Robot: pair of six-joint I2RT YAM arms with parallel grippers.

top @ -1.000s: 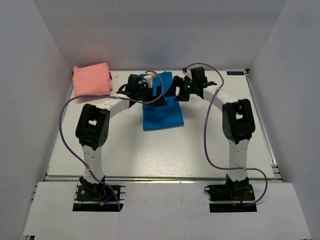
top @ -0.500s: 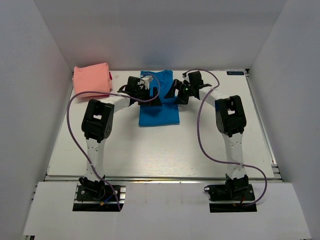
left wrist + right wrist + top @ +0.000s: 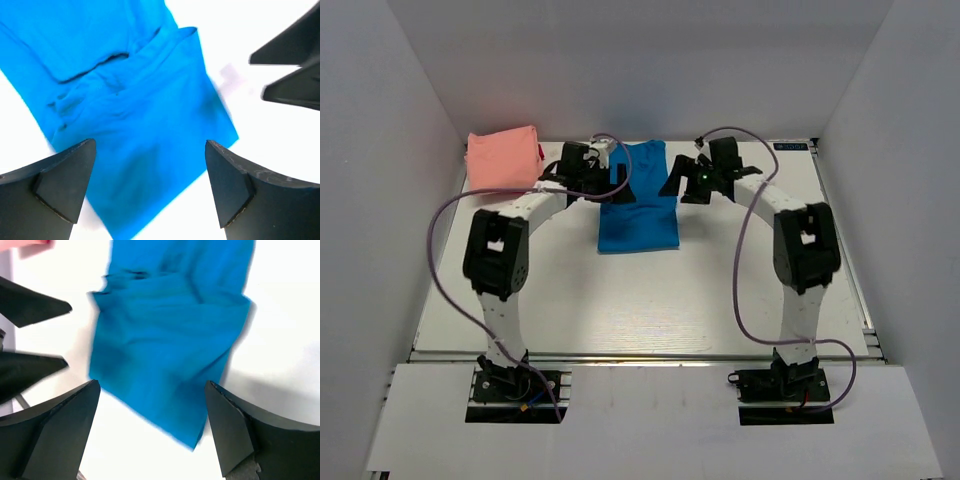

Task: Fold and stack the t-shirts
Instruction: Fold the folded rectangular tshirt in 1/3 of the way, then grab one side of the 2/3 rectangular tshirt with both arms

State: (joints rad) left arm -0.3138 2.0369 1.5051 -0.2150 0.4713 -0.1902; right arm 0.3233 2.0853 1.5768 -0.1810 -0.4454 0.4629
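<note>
Left gripper (image 3: 150,147) and right gripper (image 3: 152,387) both stand with jaws spread wide and hold nothing. Each is positioned above the far half of the blue t-shirt (image 3: 638,222), the left at its left edge and the right at its right edge. No fingertip touches the cloth.

The blue t-shirt lies flat as a narrow rectangle, its long axis running away from the arm bases. Both wrist views show overlapped layers and wrinkles toward its far end. The pink t-shirt (image 3: 503,158) sits as a compact folded bundle well apart, to the far left of the blue t-shirt.

Step in hand, as judged: the lengthwise folds look complete and the crosswise fold is due. The next move calls for both grippers to close together on the far corners, through all layers, and carry them toward the near hem. Stacking follows.

Clearances:
- Near side of the blue t-shirt: bare table (image 3: 670,300), ample room.
- Right side: open table.
- Far side: the back wall is near, so room is limited.
- Left side: open up to the pink bundle.
- Purple cables (image 3: 735,260) loop beside the blue t-shirt and may snag.
</note>
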